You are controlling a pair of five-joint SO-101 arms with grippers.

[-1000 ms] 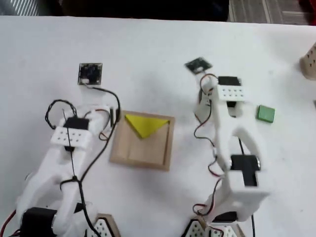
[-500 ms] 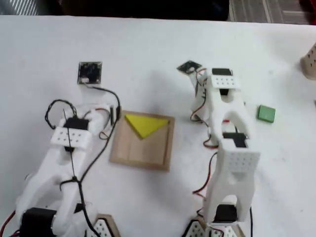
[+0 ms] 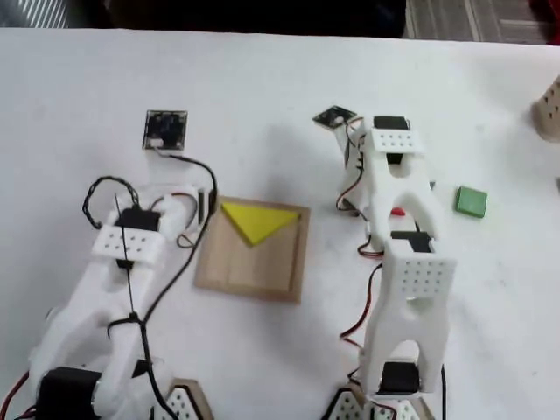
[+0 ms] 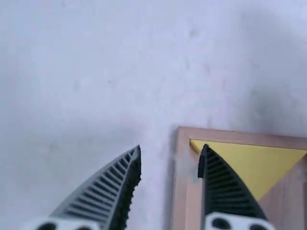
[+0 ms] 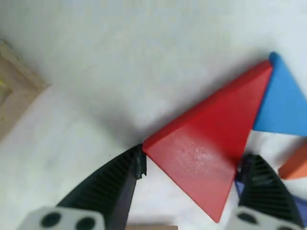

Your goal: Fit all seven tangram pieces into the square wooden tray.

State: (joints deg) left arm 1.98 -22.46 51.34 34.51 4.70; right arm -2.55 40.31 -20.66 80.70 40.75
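Note:
The square wooden tray [image 3: 229,267] lies mid-table with a yellow triangle [image 3: 258,219] in its far part. My left gripper [image 4: 169,158] hangs open over the tray's far left corner [image 4: 183,140], one finger above the yellow triangle [image 4: 259,160], the other above bare table. My right gripper [image 5: 192,165] is open, low over a red triangle [image 5: 204,146], with a finger on each side of it. A blue piece [image 5: 287,103] touches the red one, and an orange piece [image 5: 298,165] lies beside them. A green square [image 3: 471,201] sits apart at the right.
The right arm [image 3: 407,262] stands over the cluster of pieces, with a sliver of the red triangle [image 3: 398,211] showing beside it. A tray corner [image 5: 17,93] appears in the right wrist view. Loose cables hang off both arms. White table spreads to the far side.
The right arm has swung left and folded down over the loose pieces, bringing its gripper around the red triangle. The left arm has hardly moved.

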